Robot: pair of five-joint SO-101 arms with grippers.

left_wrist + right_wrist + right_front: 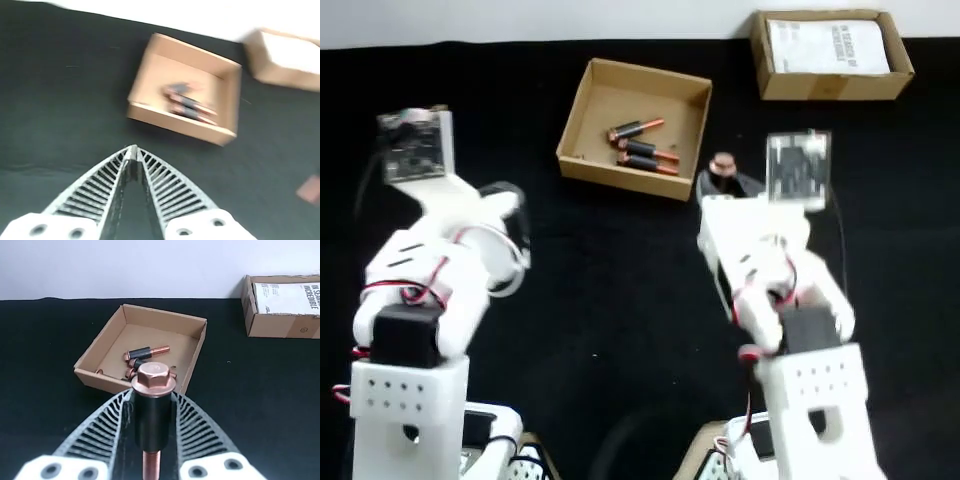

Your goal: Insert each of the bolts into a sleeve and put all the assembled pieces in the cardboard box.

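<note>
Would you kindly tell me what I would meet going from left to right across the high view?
Left arm → open cardboard box with assembled pieces inside → bolt in its sleeve → second box holding a printed sheet.

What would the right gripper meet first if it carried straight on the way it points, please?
Probably the near wall of the cardboard box, just ahead of the right gripper holding the sleeved bolt; depth is unclear.
</note>
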